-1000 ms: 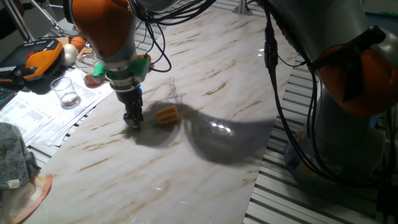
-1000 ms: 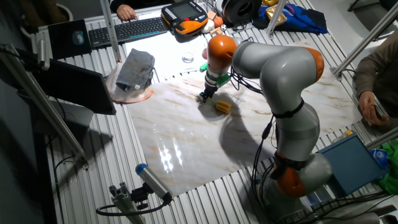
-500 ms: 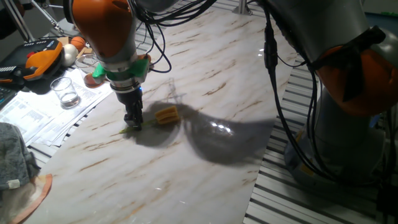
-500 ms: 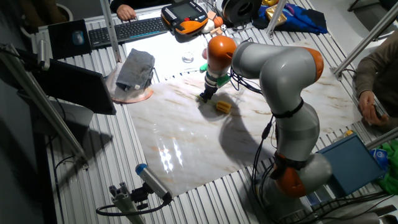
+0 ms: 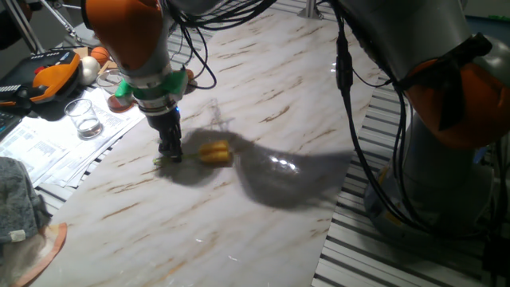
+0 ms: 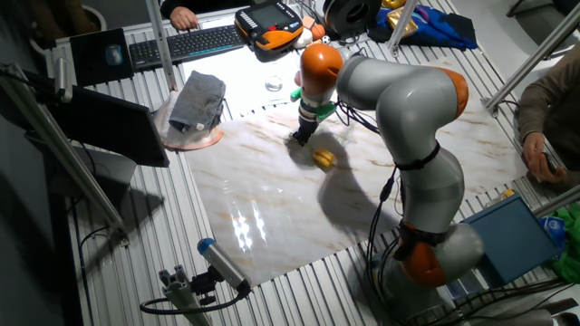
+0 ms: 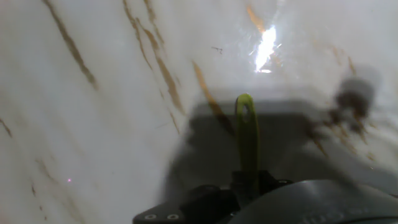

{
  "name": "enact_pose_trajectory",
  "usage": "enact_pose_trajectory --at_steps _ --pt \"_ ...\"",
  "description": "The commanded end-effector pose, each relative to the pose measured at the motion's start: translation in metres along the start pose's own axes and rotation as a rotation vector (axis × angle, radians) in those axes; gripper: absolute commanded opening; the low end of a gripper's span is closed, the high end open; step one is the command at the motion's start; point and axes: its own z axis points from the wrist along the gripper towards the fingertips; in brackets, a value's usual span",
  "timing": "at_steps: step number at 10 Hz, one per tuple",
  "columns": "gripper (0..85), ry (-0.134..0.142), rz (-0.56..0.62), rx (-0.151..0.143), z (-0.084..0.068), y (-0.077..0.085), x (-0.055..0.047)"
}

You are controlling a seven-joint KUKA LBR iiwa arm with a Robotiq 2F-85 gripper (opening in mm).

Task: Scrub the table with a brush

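The brush lies on the white marble table (image 5: pixel 263 72), its yellow-orange head (image 5: pixel 215 152) to the right of my gripper (image 5: pixel 170 156). My gripper points straight down and is shut on the brush's thin yellow-green handle (image 7: pixel 246 140), which sticks out ahead of the fingers in the hand view. In the other fixed view the head (image 6: pixel 324 158) sits just right of my gripper (image 6: pixel 298 139) on the table (image 6: pixel 272 217). The head looks blurred.
Left of the table are a glass (image 5: pixel 84 117), papers (image 5: pixel 56 143), an orange pendant (image 5: pixel 52 72) and a grey cloth (image 5: pixel 20 199). The robot's base (image 5: pixel 446 119) stands at the right edge. A blue-ended camera is mounted on a post off the table's near corner.
My gripper has closed and the brush has turned. The head has swung a little down and right and is now blurred.
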Motion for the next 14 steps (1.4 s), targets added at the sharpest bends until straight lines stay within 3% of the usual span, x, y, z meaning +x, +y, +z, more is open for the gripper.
enact_pose_trajectory --at_steps 1,2,3,5,6,7,8,9,14 --pt "0.0 0.002 0.001 0.010 -0.008 -0.001 0.001" --pt "0.0 0.005 0.002 0.015 -0.014 -0.004 0.003" --pt "0.0 -0.036 0.000 0.025 -0.017 -0.006 0.006" --pt "0.0 -0.147 0.000 0.071 -0.019 -0.009 0.008" --pt "0.0 -0.172 -0.002 0.083 -0.018 -0.010 0.007" --pt "0.0 -0.172 -0.002 0.083 -0.018 -0.011 0.007" --pt "0.0 -0.205 -0.002 0.080 -0.017 -0.012 0.007" --pt "0.0 -0.213 -0.002 0.085 -0.016 -0.014 0.006" --pt "0.0 -0.223 0.027 0.083 -0.008 -0.037 -0.003"
